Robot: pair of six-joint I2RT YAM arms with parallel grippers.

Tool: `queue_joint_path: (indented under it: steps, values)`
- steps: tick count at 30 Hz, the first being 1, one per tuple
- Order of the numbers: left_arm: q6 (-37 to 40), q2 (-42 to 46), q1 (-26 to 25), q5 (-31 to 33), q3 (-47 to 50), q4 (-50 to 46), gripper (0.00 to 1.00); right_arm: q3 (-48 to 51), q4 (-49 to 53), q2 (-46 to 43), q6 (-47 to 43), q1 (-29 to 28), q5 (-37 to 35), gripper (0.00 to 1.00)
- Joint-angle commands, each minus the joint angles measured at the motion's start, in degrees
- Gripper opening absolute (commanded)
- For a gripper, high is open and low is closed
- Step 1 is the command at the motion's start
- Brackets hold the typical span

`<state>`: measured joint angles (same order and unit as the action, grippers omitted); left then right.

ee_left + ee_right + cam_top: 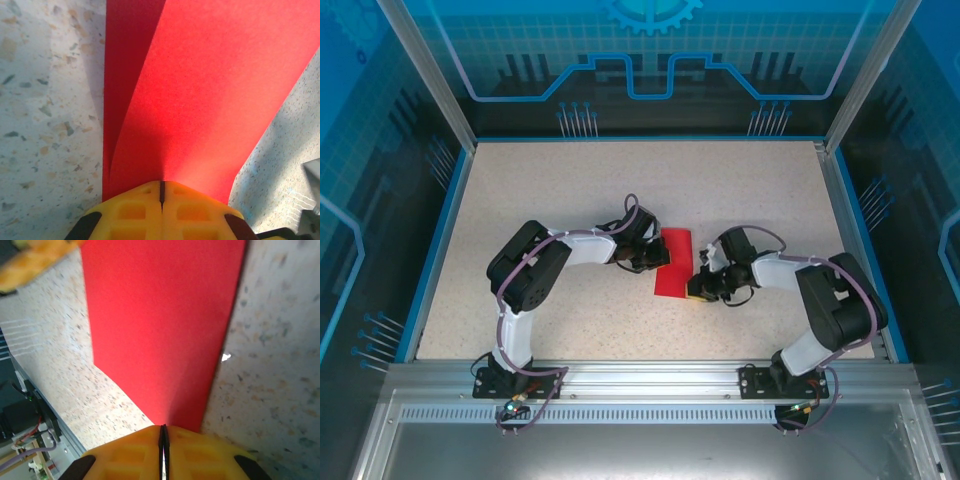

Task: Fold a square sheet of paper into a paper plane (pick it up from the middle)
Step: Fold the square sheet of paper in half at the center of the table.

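Note:
The square sheet of paper (676, 262) is bright red and lies mid-table as a narrow strip, doubled over. In the left wrist view the sheet (200, 90) shows two layers, the upper one lifting off a darker lower one at the left. My left gripper (658, 262) is at the strip's left edge, and its yellow jaws (161, 189) are shut on the paper's edge. My right gripper (697, 287) is at the strip's near right corner. Its jaws (163, 432) are pinched shut on the sheet (160, 330) there.
The speckled tabletop (570, 190) stretches around the paper, bounded by a blue rim (440, 230) and transparent walls. An aluminium rail (640, 375) carrying both arm bases runs along the near edge. The left gripper's yellow finger (35, 260) shows at the right wrist view's top left.

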<state>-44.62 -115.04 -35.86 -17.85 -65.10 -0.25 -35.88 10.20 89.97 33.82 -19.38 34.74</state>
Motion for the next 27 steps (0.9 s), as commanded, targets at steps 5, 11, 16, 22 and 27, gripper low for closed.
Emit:
queue_joint_path:
  steps: [5,11,16,22,27]
  values:
    - [1.7,-4.6,-1.2,3.4,1.5,-7.4,0.0,-7.9,1.1,3.8,-0.6,3.1,1.3,0.1]
    - [2.0,-4.7,-1.2,3.4,1.4,-7.7,0.0,-7.7,-0.8,8.6,0.5,3.2,-0.5,0.1]
    - [2.2,-4.8,-1.2,3.3,1.2,-7.9,0.0,-7.2,0.2,10.1,-0.3,3.3,-2.7,0.1]
    - [2.3,-4.9,-1.2,3.6,0.9,-8.2,0.0,-9.1,2.8,8.8,-0.1,3.6,-3.3,0.1]
    - [2.3,-4.9,-1.2,3.6,1.0,-8.2,0.0,-11.0,2.4,6.2,0.3,5.2,-0.3,0.11]
